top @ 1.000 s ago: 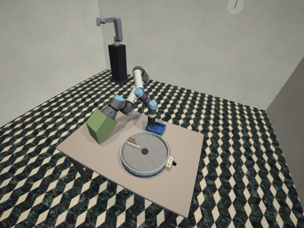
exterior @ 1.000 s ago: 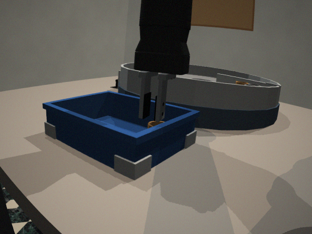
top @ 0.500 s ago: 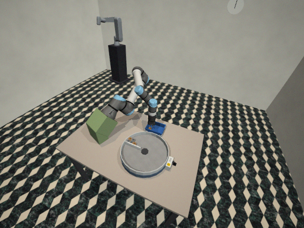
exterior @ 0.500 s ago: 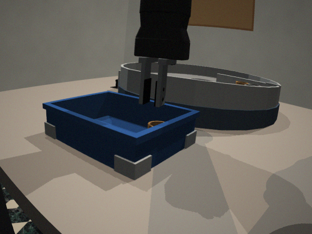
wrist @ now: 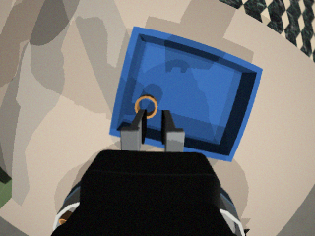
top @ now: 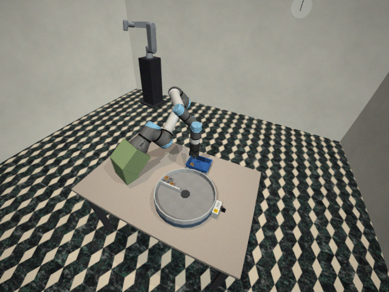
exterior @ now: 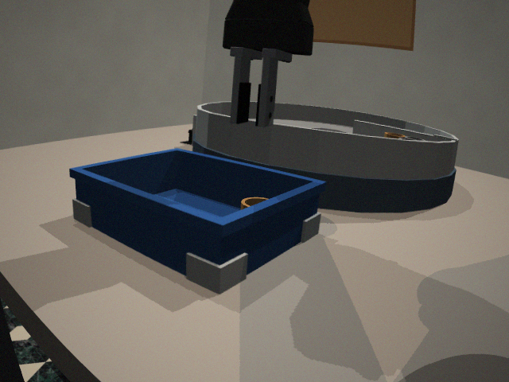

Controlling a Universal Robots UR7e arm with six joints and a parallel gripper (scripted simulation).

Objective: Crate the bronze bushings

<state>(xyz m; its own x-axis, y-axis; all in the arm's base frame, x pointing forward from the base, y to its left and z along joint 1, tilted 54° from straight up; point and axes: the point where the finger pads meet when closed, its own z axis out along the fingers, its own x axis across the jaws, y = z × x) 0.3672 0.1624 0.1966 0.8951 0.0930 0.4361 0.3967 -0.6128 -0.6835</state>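
- The table (top: 232, 226) (exterior: 143, 329) (wrist: 281, 113) holds up all the work things.
- The arm (top: 170, 121) bends over the table, with its hand end up in the air.
- The turning table (top: 185, 221) (exterior: 328, 157) (wrist: 230, 218) is big and round. Seen from the top, two bronze bushings (top: 166, 177) (exterior: 394, 134) and two grey steel bushings (top: 171, 179) sit in it together at 10 o'clock, beside a white bar (top: 171, 185) (exterior: 370, 128).
- The green block (top: 129, 162) (wrist: 5, 193) is at 10 o'clock from the turning table.
- The blue crate (top: 205, 171) (exterior: 143, 222) (wrist: 197, 43) is at 1 o'clock from it.
- The gripper (top: 194, 158) (exterior: 252, 123) (wrist: 154, 120) is above the crate. Its fingers are a little bit apart, with nothing in them.
- One bronze ring bushing (top: 191, 164) (exterior: 254, 202) (wrist: 137, 107) is inside the crate, near 9 o'clock in the top view.

- lifts the fingertips (top: 192, 157) (exterior: 242, 103) from down by the bronze bushing (top: 191, 163) (exterior: 245, 202) (wrist: 136, 107) to above the blue crate (top: 203, 164) (exterior: 148, 222) (wrist: 187, 98);
- now leaves more height over it than half a second ago
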